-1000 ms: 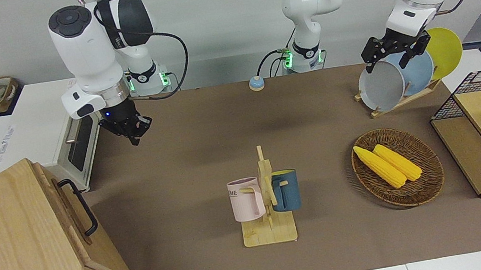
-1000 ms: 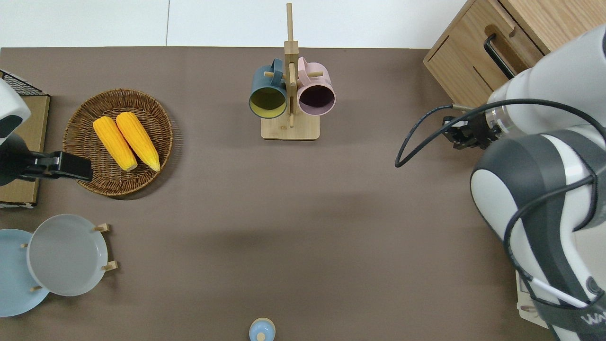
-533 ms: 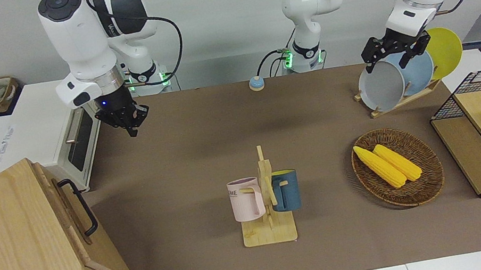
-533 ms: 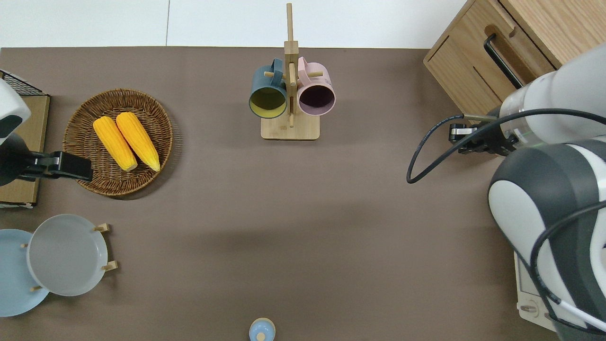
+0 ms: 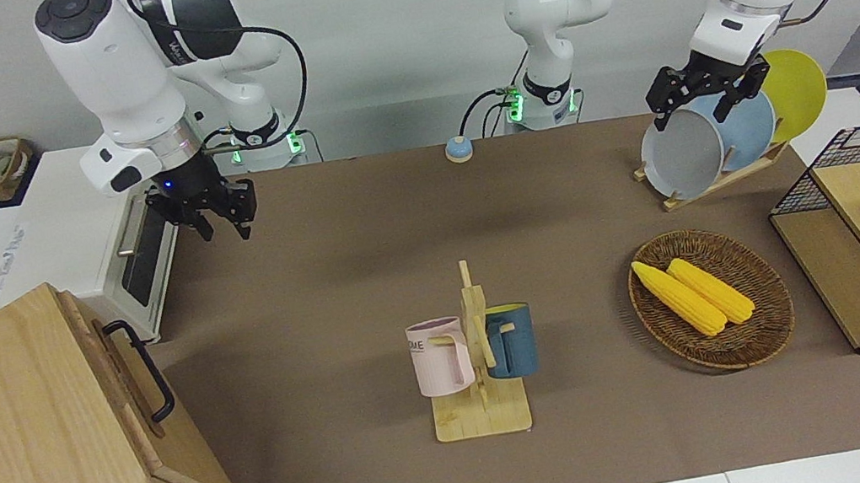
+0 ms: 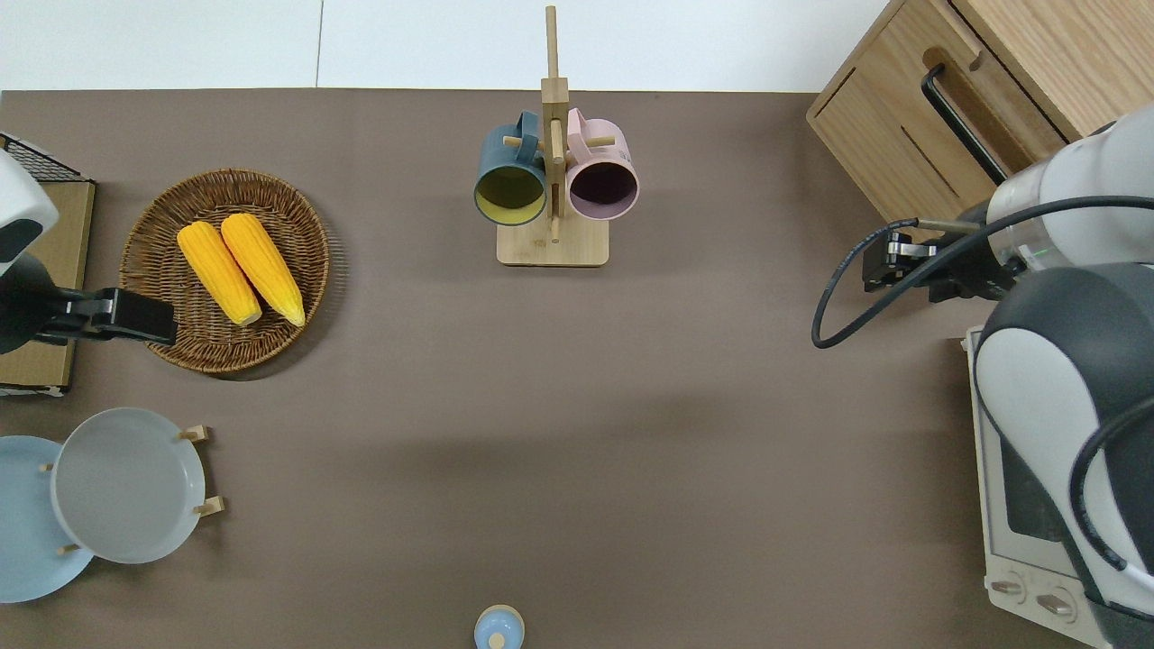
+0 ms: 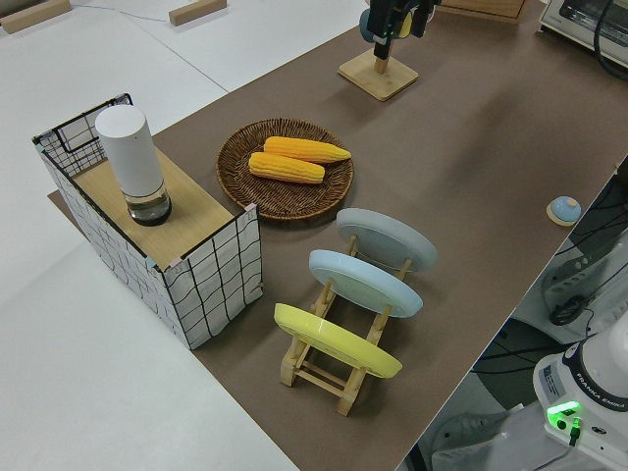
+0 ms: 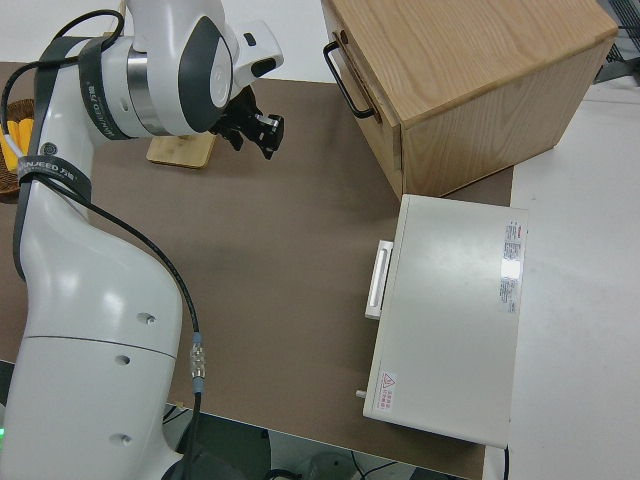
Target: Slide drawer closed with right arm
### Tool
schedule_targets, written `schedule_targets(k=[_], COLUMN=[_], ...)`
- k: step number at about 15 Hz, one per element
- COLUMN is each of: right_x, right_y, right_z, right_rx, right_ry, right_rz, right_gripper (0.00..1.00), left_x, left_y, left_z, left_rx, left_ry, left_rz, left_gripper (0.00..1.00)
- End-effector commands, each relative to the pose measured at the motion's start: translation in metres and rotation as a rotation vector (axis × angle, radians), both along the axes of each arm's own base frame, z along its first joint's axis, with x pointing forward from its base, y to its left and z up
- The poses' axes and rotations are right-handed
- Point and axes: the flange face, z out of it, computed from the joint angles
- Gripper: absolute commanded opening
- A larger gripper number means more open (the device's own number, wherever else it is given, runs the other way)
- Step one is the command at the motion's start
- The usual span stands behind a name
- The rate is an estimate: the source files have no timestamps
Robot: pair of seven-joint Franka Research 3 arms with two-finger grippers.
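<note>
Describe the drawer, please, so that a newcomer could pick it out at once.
Find the big pale wooden cabinet at the right arm's end of the table, farther from the robots than the white oven. The drawer is the wide shallow panel on its front, the only one bearing a black loop handle.

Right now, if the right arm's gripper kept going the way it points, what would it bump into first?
The right gripper points mostly downward, so it would probably meet the bare brown table first. The drawer and the white oven lie off to its sides, not in that line, though depth is hard to judge.
</note>
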Motion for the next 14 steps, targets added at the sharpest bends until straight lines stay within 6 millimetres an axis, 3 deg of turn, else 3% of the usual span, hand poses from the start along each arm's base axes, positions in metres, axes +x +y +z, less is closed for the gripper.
schedule_targets(k=[1, 3, 6, 14], right_x=[-0.0042, -0.0028, -0.0025, -0.003], right_y=[-0.0022, -0.0006, 0.0067, 0.0035], right_z=[0.0063, 0.014, 0.0113, 0.0086], right_rx=[0.015, 0.015, 0.015, -0.041], right_ry=[-0.002, -0.019, -0.015, -0.003], right_rz=[0.024, 0.031, 0.062, 0.098], right_gripper=[0.987, 0.987, 0.987, 0.987], left_x=[0.0017, 0.0021, 0.0016, 0.0017], left_y=[0.0013, 0.0013, 0.0013, 0.0013], left_z=[0.0041, 0.0025, 0.0034, 0.0041], left_rx=[0.016, 0.016, 0.016, 0.016], left_ry=[0.005, 0.008, 0.006, 0.005], left_rz=[-0.011, -0.011, -0.011, -0.011], left_gripper=[0.99, 0.99, 0.99, 0.99])
